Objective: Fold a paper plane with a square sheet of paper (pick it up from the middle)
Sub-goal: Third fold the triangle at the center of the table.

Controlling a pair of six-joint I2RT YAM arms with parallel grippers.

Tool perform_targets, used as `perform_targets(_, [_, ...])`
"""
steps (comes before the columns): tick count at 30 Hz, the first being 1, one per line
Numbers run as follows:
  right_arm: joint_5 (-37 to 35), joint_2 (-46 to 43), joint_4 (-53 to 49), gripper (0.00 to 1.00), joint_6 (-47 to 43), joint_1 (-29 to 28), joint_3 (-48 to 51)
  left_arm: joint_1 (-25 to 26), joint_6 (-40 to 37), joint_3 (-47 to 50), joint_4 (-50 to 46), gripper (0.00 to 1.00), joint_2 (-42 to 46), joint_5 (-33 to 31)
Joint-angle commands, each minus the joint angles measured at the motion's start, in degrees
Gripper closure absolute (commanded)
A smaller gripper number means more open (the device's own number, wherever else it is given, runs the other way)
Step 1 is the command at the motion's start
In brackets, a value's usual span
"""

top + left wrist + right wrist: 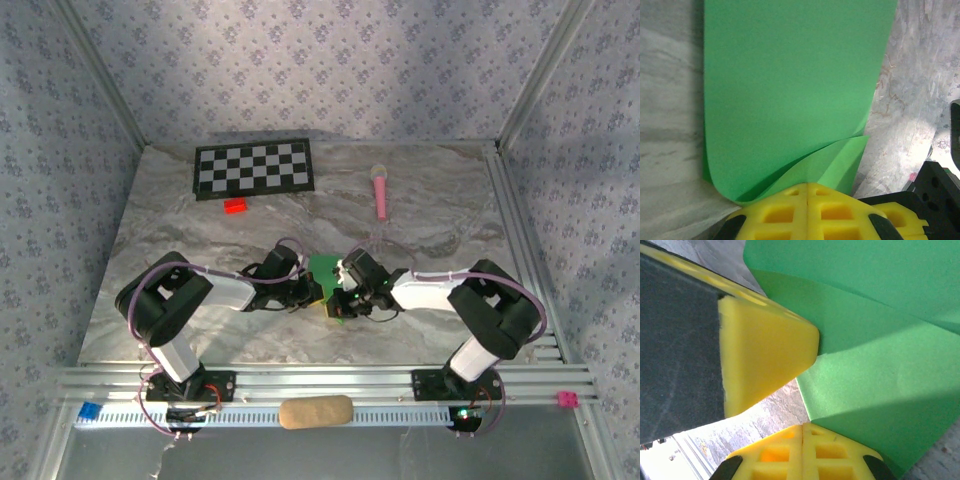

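The thin bright green square sheet of paper [324, 268], already partly folded, is found near the middle of the grey marbled desk [200, 250] (slightly toward six o'clock). It is pinched by the left jaws and the right jaws, both closed tight. A fold is judged in hand; next, the edges must be aligned and the crease pressed.

Left wrist camera: green paper [790, 90] runs off top edge; left gripper [807, 186] cut by bottom edge. Right wrist camera: paper runs off top and right; right gripper [803, 426] cut at bottom. Overhead: both grippers cover most of paper, outline unreadable. Paper between closed tips? Can't tell.
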State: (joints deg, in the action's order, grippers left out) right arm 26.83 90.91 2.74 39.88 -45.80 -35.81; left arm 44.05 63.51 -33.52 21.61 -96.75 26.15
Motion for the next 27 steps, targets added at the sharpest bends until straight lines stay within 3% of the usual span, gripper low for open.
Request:
perform_targets(1, [1.76,-1.14,-2.27,0.99,1.43,0.25,2.54,0.30,-0.43,0.73,-5.54,1.00,-0.90,-3.64])
perform_targets(16, [2.15,-8.21,-3.60,0.98,2.49,1.03,9.64,0.20,-0.05,1.00,-6.05,1.00,-0.46,-4.97])
perform_targets(27, [1.61,-14.89,-7.37,0.99,2.16,0.86,5.54,0.25,-0.38,0.82,-5.72,1.00,-0.43,-4.47])
